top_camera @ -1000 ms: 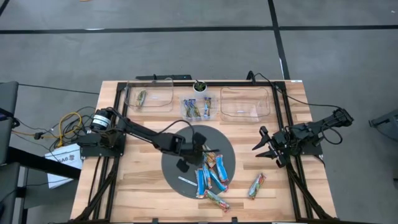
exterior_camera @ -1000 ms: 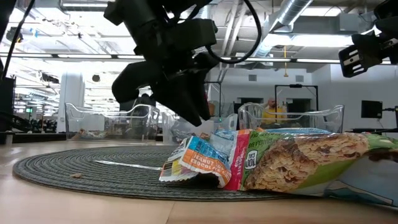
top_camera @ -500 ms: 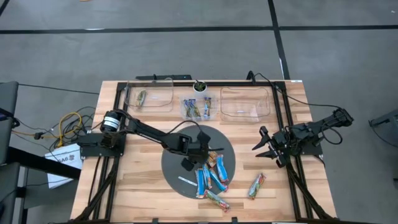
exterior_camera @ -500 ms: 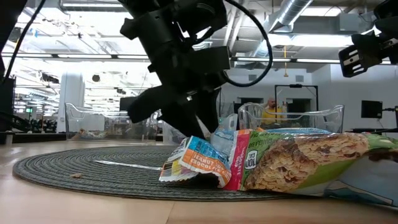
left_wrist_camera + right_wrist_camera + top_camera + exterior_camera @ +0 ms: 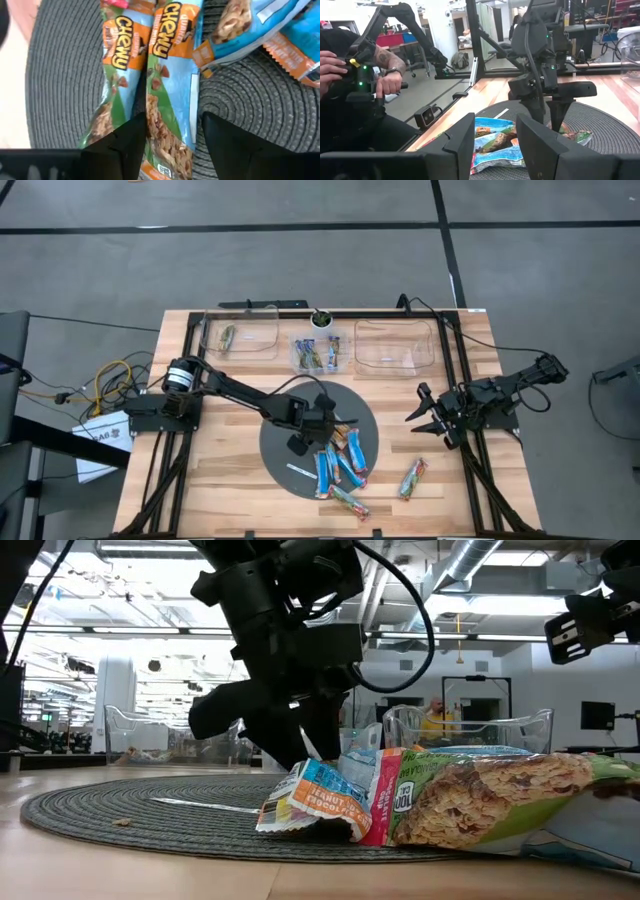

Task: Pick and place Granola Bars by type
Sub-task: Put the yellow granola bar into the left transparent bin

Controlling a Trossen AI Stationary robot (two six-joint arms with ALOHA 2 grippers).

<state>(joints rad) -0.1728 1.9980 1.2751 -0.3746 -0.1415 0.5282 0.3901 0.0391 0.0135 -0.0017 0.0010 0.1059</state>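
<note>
Several granola bars (image 5: 340, 465) lie in a loose heap on the near right part of a round dark mat (image 5: 282, 450). One more (image 5: 411, 478) lies on the wood to the right of the mat. My left gripper (image 5: 322, 432) is low over the heap's far end, open and pointing steeply down. In the left wrist view its fingers (image 5: 125, 145) stand on either side of a green-tan-orange bar (image 5: 170, 100). I cannot tell whether they touch it. My right gripper (image 5: 425, 420) waits open at the table's right side, level and touching nothing.
At the far edge stand a clear bin (image 5: 262, 338) holding one bar (image 5: 228, 336), a small middle container (image 5: 318, 353) with several bars, and a clear bin (image 5: 395, 345) on the right. A thin white strip (image 5: 300, 471) lies on the mat. A person's hands (image 5: 335, 65) show beyond the table.
My left gripper has come down toward the heap of bars. Its fingers have spread wider apart. The bars have stayed where they were.
</note>
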